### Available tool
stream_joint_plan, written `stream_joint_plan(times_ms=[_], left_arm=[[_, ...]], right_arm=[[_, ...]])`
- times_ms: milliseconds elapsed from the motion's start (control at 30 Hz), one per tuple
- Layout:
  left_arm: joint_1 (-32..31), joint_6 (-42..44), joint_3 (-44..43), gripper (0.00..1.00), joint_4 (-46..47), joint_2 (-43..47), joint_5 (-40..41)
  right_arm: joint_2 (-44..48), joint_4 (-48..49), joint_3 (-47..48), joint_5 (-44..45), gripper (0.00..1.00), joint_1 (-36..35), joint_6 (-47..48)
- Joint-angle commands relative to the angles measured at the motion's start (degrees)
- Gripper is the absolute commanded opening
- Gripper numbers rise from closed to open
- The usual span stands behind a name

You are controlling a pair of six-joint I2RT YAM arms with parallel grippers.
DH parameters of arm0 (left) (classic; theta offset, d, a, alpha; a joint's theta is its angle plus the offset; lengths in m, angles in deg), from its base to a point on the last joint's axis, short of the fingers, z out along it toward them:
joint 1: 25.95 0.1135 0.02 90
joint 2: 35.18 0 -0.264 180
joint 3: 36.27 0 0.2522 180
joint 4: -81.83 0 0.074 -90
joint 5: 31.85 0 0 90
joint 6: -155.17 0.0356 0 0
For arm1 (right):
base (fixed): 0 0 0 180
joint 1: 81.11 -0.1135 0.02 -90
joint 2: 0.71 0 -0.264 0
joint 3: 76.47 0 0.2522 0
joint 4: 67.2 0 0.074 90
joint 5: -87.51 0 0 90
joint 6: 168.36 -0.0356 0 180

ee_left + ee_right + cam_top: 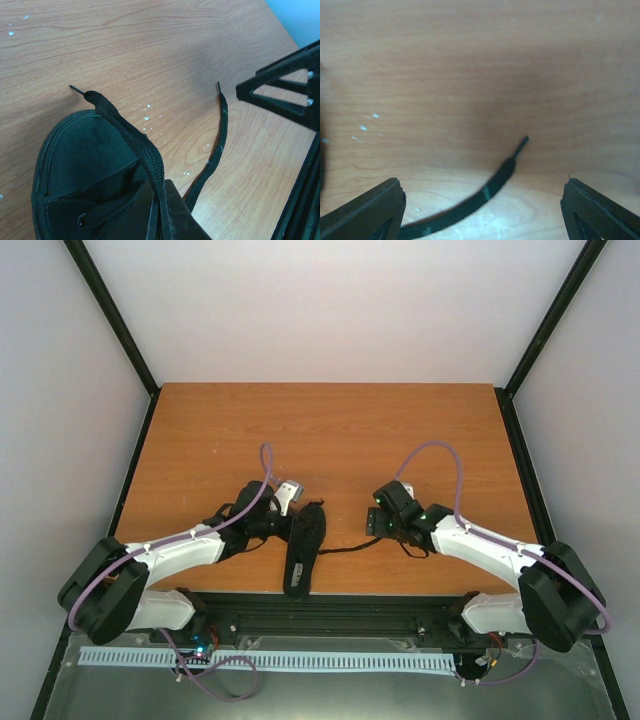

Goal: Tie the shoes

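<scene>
Overhead, I see the sneaker [303,550] at the counter's [330,430] near edge. Left wrist: my left fingers [172,212] clench a lace [127,132] draped over the sneaker's toe. Right wrist: my right fingers [365,212] stand released, with the second lace [490,187] lying loose between them.

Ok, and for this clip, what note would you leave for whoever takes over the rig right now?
Left gripper: shut on one thin black lace, which drapes over the toe of the small black low-top sneaker.
Right gripper: open, holding nothing. The other lace end lies flat on the wooden table between its fingers.
Done: one lace gripped; no crossing or knot visible.
Left: pick up the free lace, cross the two, loop and tighten.
</scene>
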Motion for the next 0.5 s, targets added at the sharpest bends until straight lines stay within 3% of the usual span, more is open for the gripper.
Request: stream_joint_plan(times_ms=[0,367,467], left_arm=[[0.52,-0.63,-1.96,0.01,0.31,-0.1,-0.58],[0.52,-0.82,-1.75,0.01,1.05,-0.73,-1.01],[0.52,-0.6,-1.72,0.01,0.98,-0.64,-0.97]], right_arm=[[-1.66,-0.79,-1.92,0.23,0.84,-0.25,-4.48],[-12.14,0.67,1.78,0.54,0.68,-5.91,-6.22],[-13.63,0.62,1.68,0.73,0.59,-6.34,-6.5]])
